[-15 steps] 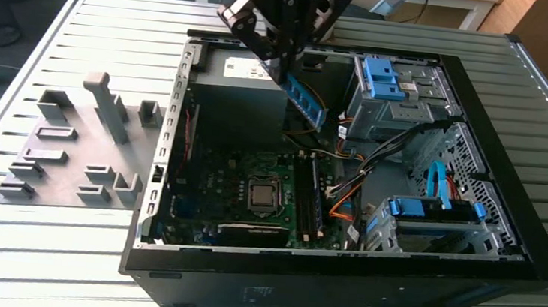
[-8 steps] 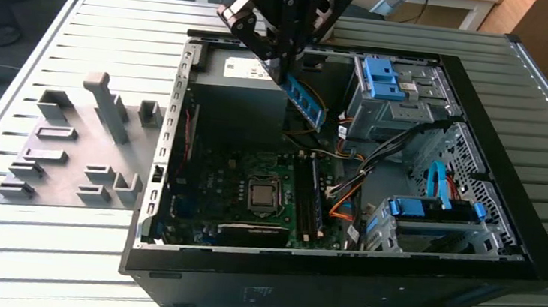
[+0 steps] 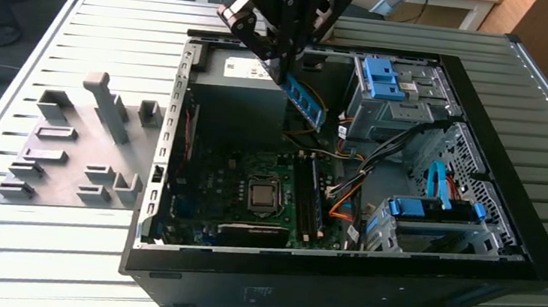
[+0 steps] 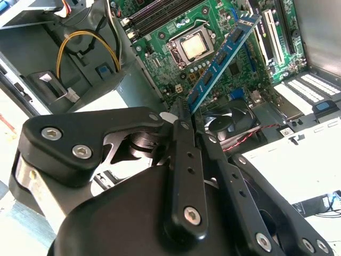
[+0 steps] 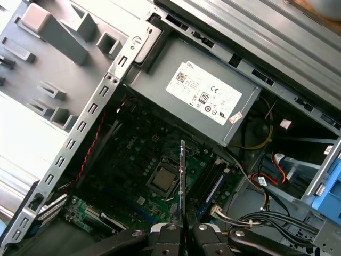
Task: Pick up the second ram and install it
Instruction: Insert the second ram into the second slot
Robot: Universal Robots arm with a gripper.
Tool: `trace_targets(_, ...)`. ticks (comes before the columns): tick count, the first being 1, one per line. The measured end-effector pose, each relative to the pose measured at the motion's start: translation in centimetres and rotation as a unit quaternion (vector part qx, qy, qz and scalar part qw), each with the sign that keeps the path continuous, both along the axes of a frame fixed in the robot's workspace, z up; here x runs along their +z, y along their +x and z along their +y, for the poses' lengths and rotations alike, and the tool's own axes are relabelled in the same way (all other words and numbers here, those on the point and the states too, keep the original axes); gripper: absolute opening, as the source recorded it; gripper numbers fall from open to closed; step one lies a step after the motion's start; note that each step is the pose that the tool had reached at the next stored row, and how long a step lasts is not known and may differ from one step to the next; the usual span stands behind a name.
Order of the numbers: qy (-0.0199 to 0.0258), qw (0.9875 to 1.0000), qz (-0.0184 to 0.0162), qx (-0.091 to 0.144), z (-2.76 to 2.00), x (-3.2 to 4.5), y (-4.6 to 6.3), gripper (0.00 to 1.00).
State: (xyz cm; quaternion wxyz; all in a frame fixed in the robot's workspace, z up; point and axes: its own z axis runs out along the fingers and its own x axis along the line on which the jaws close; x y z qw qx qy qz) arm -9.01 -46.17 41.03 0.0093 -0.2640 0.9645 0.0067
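Note:
My gripper (image 3: 288, 73) hangs above the open computer case (image 3: 343, 273), shut on one end of the second ram (image 3: 305, 101). This is a long blue board strip with dark chips, held tilted over the power supply and motherboard (image 3: 240, 188). In the second wrist view the ram (image 4: 224, 53) slants out from the closed fingertips (image 4: 180, 111) over the processor socket (image 4: 193, 47). In the first wrist view it shows edge-on (image 5: 182, 176) between the fingers (image 5: 169, 230), above the board. The memory slots (image 3: 310, 196) lie beside the socket, with a darker stick seated in one.
A grey plate with plastic blocks (image 3: 73, 149) lies at the exterior view's left of the case. Inside the case are the power supply (image 5: 208, 96), blue drive caddies (image 3: 382, 77) (image 3: 434, 210) and loose cables (image 3: 352, 184). The slatted metal table (image 3: 115, 25) surrounds everything.

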Motion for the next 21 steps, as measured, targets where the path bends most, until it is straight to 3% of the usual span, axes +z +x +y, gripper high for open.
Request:
trace_targets(4, 0.0000, 0.9998, 0.0000, -0.021, 0.00, -0.07, 0.00, 0.14)
trace_targets(7, 0.0000, 0.9989, 0.0000, -0.047, 0.00, -0.16, 0.00, 0.14)
trace_targets(12, 0.0000, 0.9966, 0.0000, -0.082, 0.00, -0.30, 0.00, 0.14)
trace_targets(18, 0.0000, 0.9924, 0.0000, -0.123, 0.00, -0.54, 0.01, 0.14)
trace_targets(21, 0.0000, 0.9921, 0.0000, -0.126, 0.00, -0.72, 0.23, 0.14)
